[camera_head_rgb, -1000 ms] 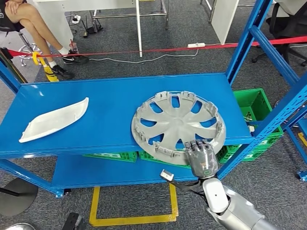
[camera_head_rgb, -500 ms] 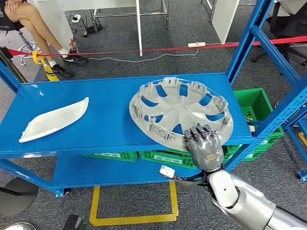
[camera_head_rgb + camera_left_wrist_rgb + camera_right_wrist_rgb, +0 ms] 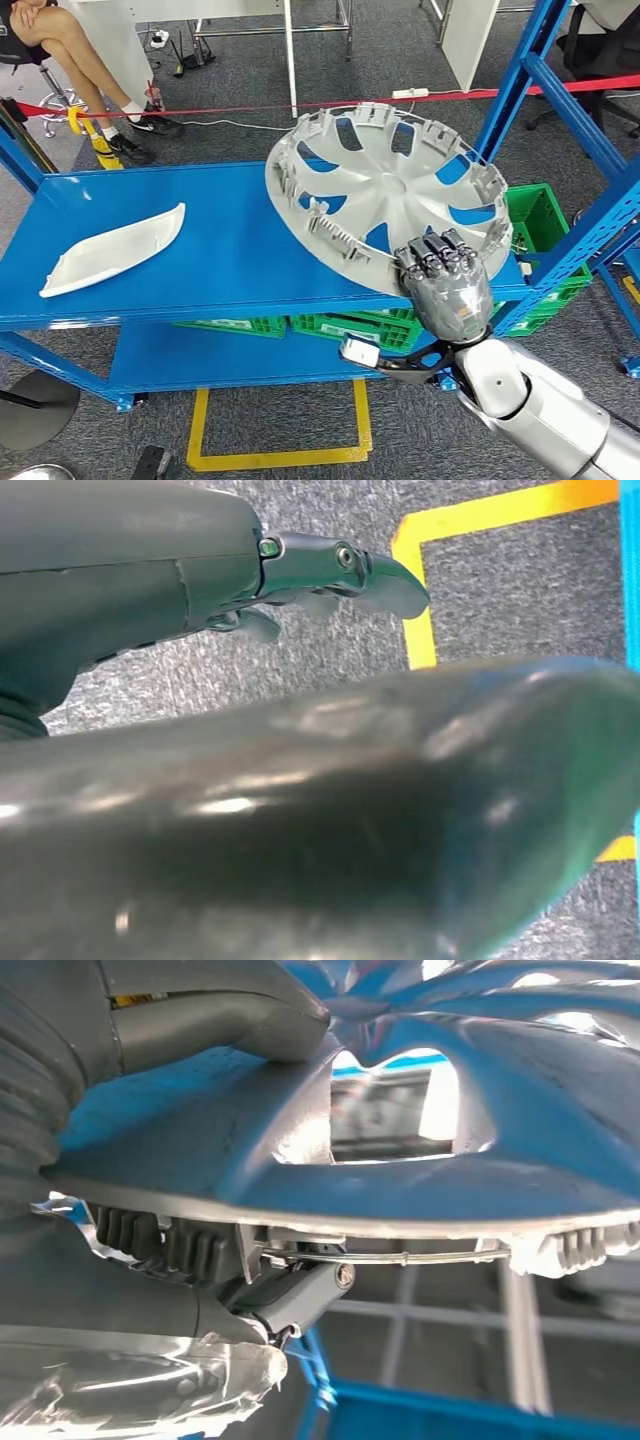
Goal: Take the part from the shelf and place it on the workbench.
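At the centre right of the head view, the right robot hand (image 3: 445, 290) pinches the near rim of the grey plastic hubcap (image 3: 389, 195), tilted clear above the blue steel shelf (image 3: 226, 250). The lift probably needs a firm hold, since the wide, spoked disc could swing. The left robot hand (image 3: 332, 575) holds nothing, fingers loosely extended over grey carpet.

You are in a workshop: blue steel shelf (image 3: 189, 250), green parts crates (image 3: 540, 215), yellow floor marking (image 3: 275, 460), red barrier tape (image 3: 302, 105).
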### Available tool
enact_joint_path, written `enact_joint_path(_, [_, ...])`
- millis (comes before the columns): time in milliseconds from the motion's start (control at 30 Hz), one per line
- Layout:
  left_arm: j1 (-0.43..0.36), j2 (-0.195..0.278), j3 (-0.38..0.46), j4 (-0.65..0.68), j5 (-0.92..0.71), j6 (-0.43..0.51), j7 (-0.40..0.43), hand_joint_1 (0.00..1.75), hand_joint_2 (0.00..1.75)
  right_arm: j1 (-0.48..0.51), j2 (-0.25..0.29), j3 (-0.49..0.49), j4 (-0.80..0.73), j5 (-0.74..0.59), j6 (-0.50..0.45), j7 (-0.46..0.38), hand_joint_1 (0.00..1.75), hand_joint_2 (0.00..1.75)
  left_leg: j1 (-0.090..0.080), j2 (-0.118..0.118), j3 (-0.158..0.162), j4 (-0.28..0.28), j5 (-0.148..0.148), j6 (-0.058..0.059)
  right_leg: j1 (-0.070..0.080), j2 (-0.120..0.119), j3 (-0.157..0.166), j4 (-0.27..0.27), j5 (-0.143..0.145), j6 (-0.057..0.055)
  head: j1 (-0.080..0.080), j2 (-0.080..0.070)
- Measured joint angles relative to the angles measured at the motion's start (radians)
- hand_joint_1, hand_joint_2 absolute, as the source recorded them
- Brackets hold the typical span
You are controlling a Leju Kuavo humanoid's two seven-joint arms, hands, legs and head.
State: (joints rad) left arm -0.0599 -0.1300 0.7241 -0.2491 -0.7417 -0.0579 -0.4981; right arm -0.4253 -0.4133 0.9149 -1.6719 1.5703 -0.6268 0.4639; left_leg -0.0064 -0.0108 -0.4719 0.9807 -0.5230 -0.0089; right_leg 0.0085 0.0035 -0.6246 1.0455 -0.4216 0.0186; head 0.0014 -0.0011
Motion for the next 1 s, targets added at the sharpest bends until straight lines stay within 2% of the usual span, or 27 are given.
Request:
enact_joint_path(33, [0.0, -0.003, 0.0, 0.0, -0.002, -0.001, -0.003, 0.0, 1.31, 0.073, 0.053, -0.072, -0.035, 0.0, -0.012, -0.144, 1.75, 1.75, 0.001, -0.002, -0.001, 0.0, 0.0, 0.0, 0.001, -0.001, 0.0, 0.0, 0.0, 0.0, 0.001, 0.0])
enact_joint_path(67, [0.0, -0.005, 0.0, 0.0, -0.005, -0.002, -0.005, 0.0, 1.75, 0.161, 0.13, -0.162, -0.072, 0.0, -0.022, -0.326, 1.75, 1.75, 0.002, -0.003, -0.003, 0.0, 0.0, 0.0, 0.001, -0.002, -0.001, 0.0, -0.001, -0.001, 0.002, 0.0])
enact_joint_path(100, [-0.001, -0.006, 0.0, 0.0, -0.008, -0.002, -0.008, 0.0, 1.75, 0.241, 0.221, -0.262, -0.105, -0.001, -0.03, -0.543, 1.75, 1.75, 0.002, -0.003, -0.005, 0.0, 0.0, 0.0, 0.001, -0.001, -0.004, 0.0, -0.001, -0.001, 0.002, 0.0])
enact_joint_path(133, [-0.003, -0.007, 0.0, 0.0, -0.011, -0.002, -0.009, 0.0, 1.75, 0.305, 0.31, -0.366, -0.137, -0.001, -0.037, -0.8, 1.75, 1.75, 0.002, -0.003, -0.006, -0.001, 0.0, 0.0, 0.001, -0.001, -0.007, 0.0, -0.001, -0.001, 0.001, 0.0])
enact_joint_path(167, [-0.007, -0.009, 0.0, 0.0, -0.015, 0.0, -0.01, 0.0, 1.75, 0.352, 0.381, -0.455, -0.159, 0.0, -0.042, -1.001, 1.75, 1.75, 0.001, -0.004, -0.007, -0.001, 0.0, 0.0, 0.001, -0.002, -0.008, 0.001, -0.001, -0.002, 0.0, 0.0])
enact_joint_path(200, [-0.011, -0.011, -0.001, 0.0, -0.022, 0.004, -0.011, 0.0, 1.75, 0.385, 0.433, -0.531, -0.179, 0.0, -0.045, -1.142, 1.75, 1.75, 0.001, -0.005, -0.007, -0.001, 0.001, -0.001, 0.002, -0.004, -0.007, 0.0, -0.002, -0.002, 0.001, 0.0])
enact_joint_path(233, [-0.013, -0.013, -0.003, 0.0, -0.029, 0.008, -0.011, 0.0, 1.75, 0.415, 0.469, -0.591, -0.198, 0.002, -0.045, -1.215, 1.75, 1.75, 0.001, -0.007, -0.007, -0.001, 0.001, -0.001, 0.003, -0.006, -0.006, 0.0, -0.002, -0.003, 0.001, 0.0])
enact_joint_path(333, [-0.017, -0.016, -0.007, 0.0, -0.04, 0.016, -0.011, 0.0, 1.75, 0.494, 0.549, -0.693, -0.242, 0.002, -0.045, -1.179, 1.75, 1.75, 0.001, -0.007, -0.007, -0.002, 0.002, -0.001, 0.002, -0.006, -0.004, 0.0, -0.002, -0.003, 0.001, 0.0])
enact_joint_path(433, [-0.027, -0.016, -0.008, 0.0, -0.039, 0.021, -0.011, 0.0, 1.75, 0.53, 0.595, -0.747, -0.264, 0.001, -0.045, -1.124, 1.75, 1.75, -0.001, -0.004, -0.005, -0.002, 0.002, -0.001, 0.0, -0.004, -0.002, -0.001, 0.0, -0.001, 0.002, 0.0])
enact_joint_path(533, [-0.032, -0.016, -0.009, 0.0, -0.033, 0.022, -0.01, 0.0, 1.75, 0.566, 0.624, -0.771, -0.269, 0.004, -0.045, -1.118, 1.75, 1.75, -0.004, -0.003, -0.003, -0.007, 0.015, 0.013, -0.006, -0.002, 0.001, -0.016, 0.016, 0.015, 0.001, 0.0])
enact_joint_path(567, [-0.034, -0.017, -0.01, 0.0, -0.031, 0.02, -0.011, 0.0, 1.75, 0.574, 0.631, -0.775, -0.271, 0.004, -0.045, -1.117, 1.75, 1.75, -0.002, -0.002, 0.001, -0.019, 0.027, 0.02, -0.007, -0.001, -0.002, -0.02, 0.017, 0.022, 0.001, 0.0])
enact_joint_path(600, [-0.035, -0.018, -0.01, 0.0, -0.03, 0.017, -0.013, 0.0, 1.75, 0.578, 0.637, -0.777, -0.273, 0.004, -0.045, -1.113, 1.75, 1.75, 0.002, 0.0, 0.004, -0.034, 0.038, 0.025, -0.006, 0.001, -0.01, -0.01, 0.006, 0.027, 0.002, 0.0])
enact_joint_path(633, [-0.037, -0.02, -0.01, 0.0, -0.03, 0.013, -0.015, 0.0, 1.75, 0.58, 0.639, -0.778, -0.274, 0.003, -0.045, -1.102, 1.75, 1.75, 0.006, 0.002, 0.008, -0.046, 0.046, 0.027, -0.007, 0.001, -0.025, 0.022, -0.017, 0.032, 0.003, 0.0])
enact_joint_path(700, [-0.038, -0.021, -0.012, 0.0, -0.03, 0.007, -0.023, 0.0, 1.75, 0.587, 0.641, -0.777, -0.275, 0.002, -0.045, -1.063, 1.75, 1.75, 0.009, 0.007, 0.009, -0.051, 0.05, 0.028, -0.014, 0.001, -0.075, 0.143, -0.078, 0.043, 0.004, 0.0])
enact_joint_path(733, [-0.038, -0.021, -0.012, 0.0, -0.03, 0.007, -0.027, 0.0, 1.75, 0.592, 0.641, -0.775, -0.274, 0.002, -0.045, -1.04, 1.75, 1.75, 0.01, 0.009, 0.008, -0.05, 0.05, 0.027, -0.018, 0.001, -0.098, 0.203, -0.099, 0.049, 0.004, 0.0])
enact_joint_path(767, [-0.038, -0.022, -0.013, 0.0, -0.031, 0.008, -0.03, 0.0, 1.75, 0.597, 0.64, -0.772, -0.274, 0.002, -0.045, -1.021, 1.75, 1.75, 0.013, 0.01, 0.008, -0.048, 0.049, 0.025, -0.023, 0.001, -0.109, 0.235, -0.102, 0.055, 0.003, 0.0])
enact_joint_path(800, [-0.038, -0.023, -0.015, 0.0, -0.032, 0.01, -0.033, 0.0, 1.75, 0.601, 0.638, -0.768, -0.273, 0.002, -0.045, -1.007, 1.75, 1.75, 0.017, 0.01, 0.007, -0.045, 0.046, 0.02, -0.028, 0.0, -0.1, 0.226, -0.085, 0.062, 0.003, 0.0])
enact_joint_path(833, [-0.038, -0.024, -0.017, 0.0, -0.034, 0.012, -0.035, 0.0, 1.75, 0.605, 0.636, -0.764, -0.273, 0.003, -0.045, -0.999, 1.75, 1.75, 0.023, 0.01, 0.007, -0.039, 0.042, 0.013, -0.035, -0.002, -0.07, 0.177, -0.054, 0.071, 0.003, 0.0])
enact_joint_path(867, [-0.038, -0.024, -0.019, 0.0, -0.036, 0.015, -0.036, 0.0, 1.75, 0.607, 0.634, -0.761, -0.273, 0.003, -0.045, -0.995, 1.75, 1.75, 0.029, 0.009, 0.006, -0.031, 0.037, 0.003, -0.038, -0.002, -0.034, 0.114, -0.034, 0.083, 0.004, 0.0])
enact_joint_path(900, [-0.039, -0.022, -0.021, 0.0, -0.038, 0.019, -0.036, 0.0, 1.75, 0.607, 0.631, -0.759, -0.273, 0.002, -0.045, -0.994, 1.75, 1.75, 0.032, 0.008, 0.001, -0.021, 0.031, -0.007, -0.04, -0.002, 0.0, 0.06, -0.02, 0.09, 0.009, 0.0])
enact_joint_path(933, [-0.039, -0.022, -0.022, 0.0, -0.04, 0.022, -0.036, 0.0, 1.75, 0.609, 0.63, -0.758, -0.274, 0.003, -0.045, -0.995, 1.75, 1.75, 0.032, 0.006, -0.005, -0.011, 0.026, -0.017, -0.042, 0.0, 0.02, 0.028, -0.02, 0.089, 0.013, 0.0])
enact_joint_path(967, [-0.04, -0.022, -0.024, 0.0, -0.04, 0.025, -0.036, 0.0, 1.75, 0.612, 0.629, -0.758, -0.275, 0.003, -0.045, -0.997, 1.75, 1.75, 0.029, 0.005, -0.012, -0.003, 0.023, -0.025, -0.04, 0.003, 0.023, 0.022, -0.032, 0.081, 0.014, 0.0])
enact_joint_path(1000, [-0.04, -0.022, -0.026, 0.0, -0.041, 0.028, -0.036, 0.0, 1.75, 0.616, 0.628, -0.758, -0.276, 0.003, -0.045, -0.999, 1.75, 1.75, 0.027, 0.004, -0.019, 0.004, 0.023, -0.031, -0.04, 0.006, 0.02, 0.027, -0.033, 0.065, 0.014, 0.0])
